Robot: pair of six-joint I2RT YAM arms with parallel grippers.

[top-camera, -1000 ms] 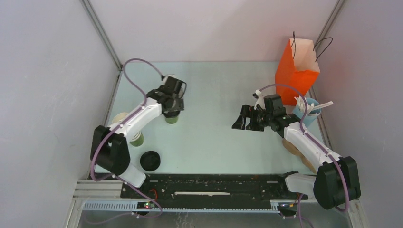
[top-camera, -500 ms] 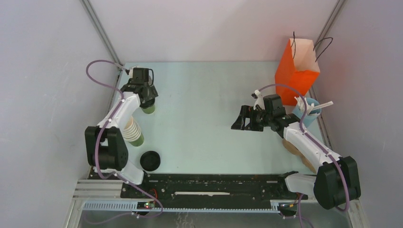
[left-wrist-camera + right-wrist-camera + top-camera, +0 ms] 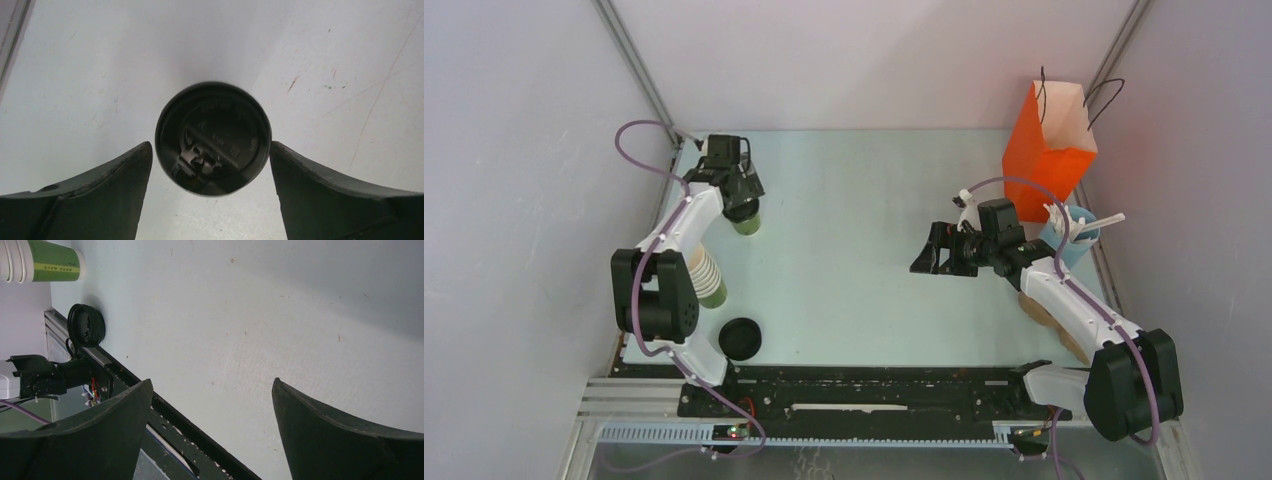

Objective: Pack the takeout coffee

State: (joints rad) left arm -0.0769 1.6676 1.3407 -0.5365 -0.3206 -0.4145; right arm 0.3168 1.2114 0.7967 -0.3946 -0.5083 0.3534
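A takeout coffee cup (image 3: 747,224), olive-green with a black lid, stands at the far left of the table. My left gripper (image 3: 742,205) is right above it. In the left wrist view its fingertips (image 3: 145,155) sit on both sides of the black lid (image 3: 213,138) at its widest point, opened wide and not gripping it. My right gripper (image 3: 929,256) hovers over the table's middle right, wide open and empty. It holds nothing in the right wrist view (image 3: 212,390) either. The orange paper bag (image 3: 1049,150) stands open at the far right.
A lidless nested stack of cups (image 3: 705,274) lies by the left wall, also in the right wrist view (image 3: 45,262). Loose black lids (image 3: 741,338) sit near the front left, also seen there (image 3: 86,325). A blue holder with stirrers (image 3: 1074,235) and brown items (image 3: 1039,308) are at the right.
My left arm swung from the table's middle left to the far left, and the lidded cup went with it, then shifted slightly right. The right arm stayed still.
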